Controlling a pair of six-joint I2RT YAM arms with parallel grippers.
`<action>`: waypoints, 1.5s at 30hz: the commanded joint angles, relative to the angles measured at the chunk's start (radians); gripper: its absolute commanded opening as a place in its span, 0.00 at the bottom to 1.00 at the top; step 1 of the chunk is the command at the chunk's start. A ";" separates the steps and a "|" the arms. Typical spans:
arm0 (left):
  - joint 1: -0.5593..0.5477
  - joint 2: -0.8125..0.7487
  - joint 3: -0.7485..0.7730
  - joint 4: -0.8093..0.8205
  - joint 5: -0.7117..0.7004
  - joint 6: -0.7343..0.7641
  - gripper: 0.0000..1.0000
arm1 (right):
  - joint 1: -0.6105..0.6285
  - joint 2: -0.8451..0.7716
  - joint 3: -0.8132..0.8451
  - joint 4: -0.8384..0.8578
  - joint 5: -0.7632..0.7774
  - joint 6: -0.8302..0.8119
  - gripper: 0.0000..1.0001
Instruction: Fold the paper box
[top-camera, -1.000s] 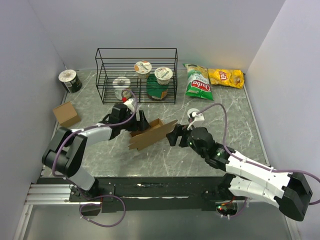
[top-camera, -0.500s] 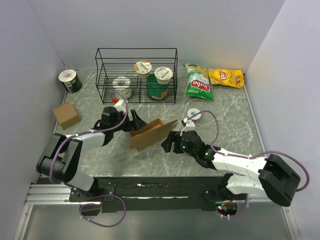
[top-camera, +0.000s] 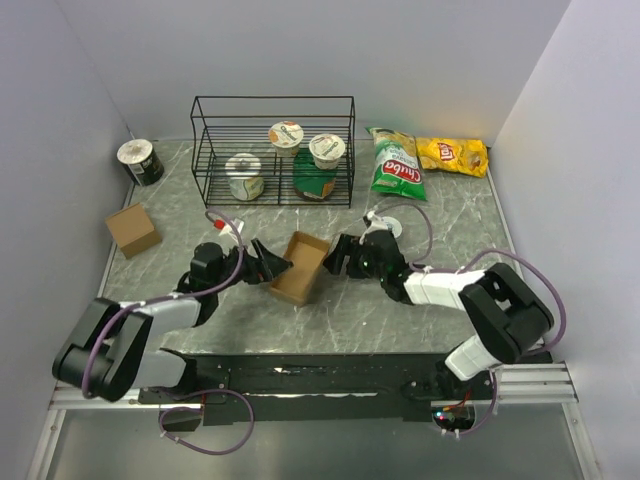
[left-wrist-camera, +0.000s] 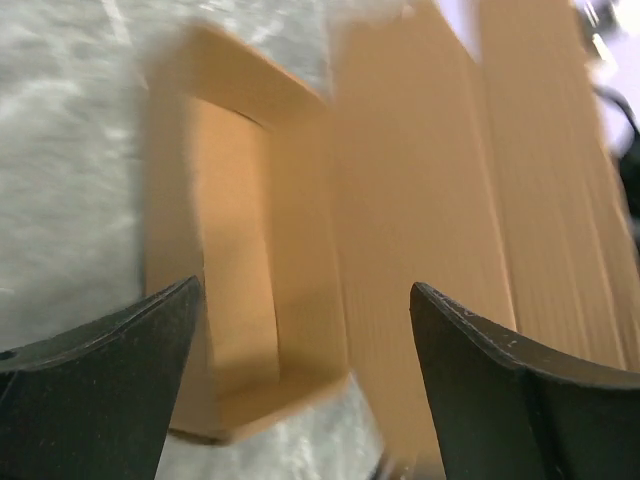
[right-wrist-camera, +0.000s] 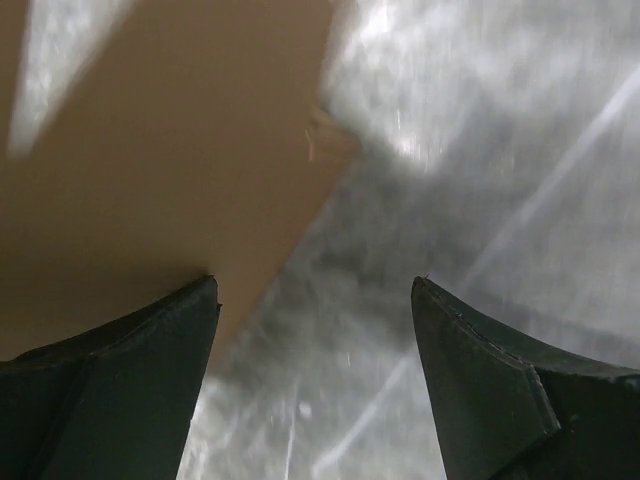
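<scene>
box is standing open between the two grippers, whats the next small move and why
Probably lift the left gripper away from the paper box. Both grippers stand open, holding nothing, with the right gripper on the opposite side; the box sits free with its top open, so the left gripper can likely move clear before more folding.

I log: paper box hemmed left by left gripper, right by right gripper | wire rack walls far side | tabletop open on near side
</scene>
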 joint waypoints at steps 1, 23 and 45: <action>-0.048 -0.079 -0.043 0.095 0.023 -0.085 0.91 | -0.066 0.070 0.112 0.118 -0.092 -0.076 0.85; 0.140 -0.139 0.197 0.037 0.115 0.147 0.99 | -0.229 -0.299 0.017 -0.080 -0.176 -0.233 0.92; 0.292 0.024 0.797 -0.748 0.151 0.386 0.96 | 0.448 -0.435 0.017 -0.300 0.471 -0.204 0.87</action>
